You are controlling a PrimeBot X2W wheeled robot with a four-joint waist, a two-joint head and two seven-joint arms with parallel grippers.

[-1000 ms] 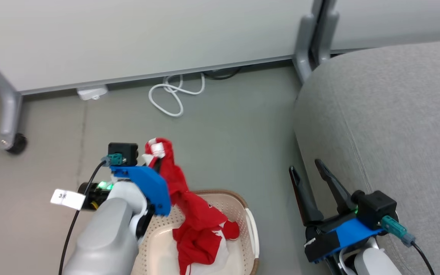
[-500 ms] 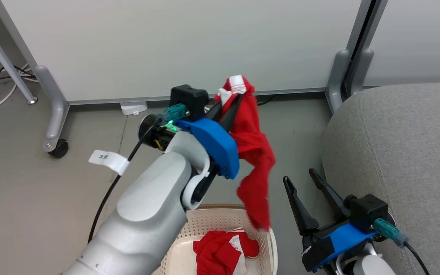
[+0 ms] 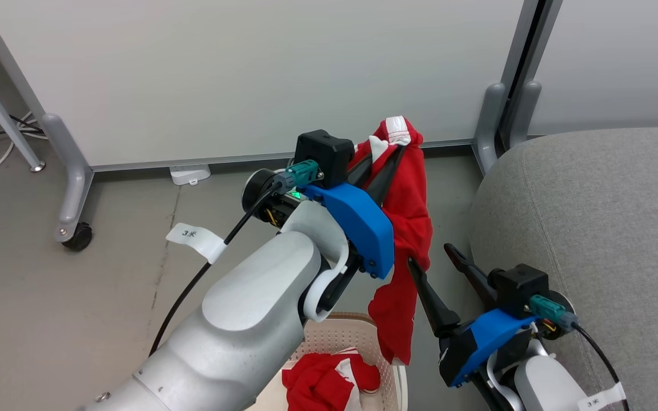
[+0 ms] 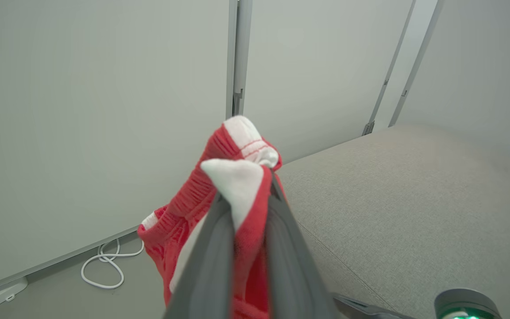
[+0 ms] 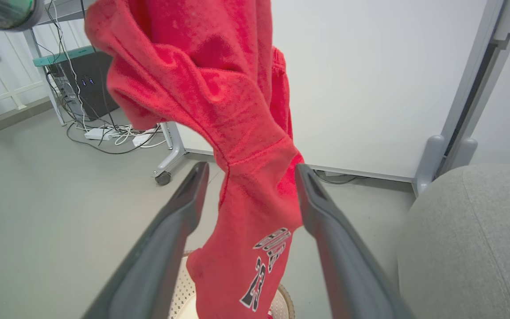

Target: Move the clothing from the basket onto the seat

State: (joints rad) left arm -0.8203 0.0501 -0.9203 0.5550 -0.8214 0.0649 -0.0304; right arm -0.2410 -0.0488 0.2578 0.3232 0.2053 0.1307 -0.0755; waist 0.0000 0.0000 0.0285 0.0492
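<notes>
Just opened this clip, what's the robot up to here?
The left hand is shut on one red garment, holding it up so it hangs above the basket, beside the grey seat. The right hand is open, close to the hanging cloth. A second red garment lies in the basket.

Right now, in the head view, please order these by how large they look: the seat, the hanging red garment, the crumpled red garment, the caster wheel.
1. seat
2. hanging red garment
3. crumpled red garment, partly cut off at the frame edge, so its rank is unsure
4. caster wheel
</notes>
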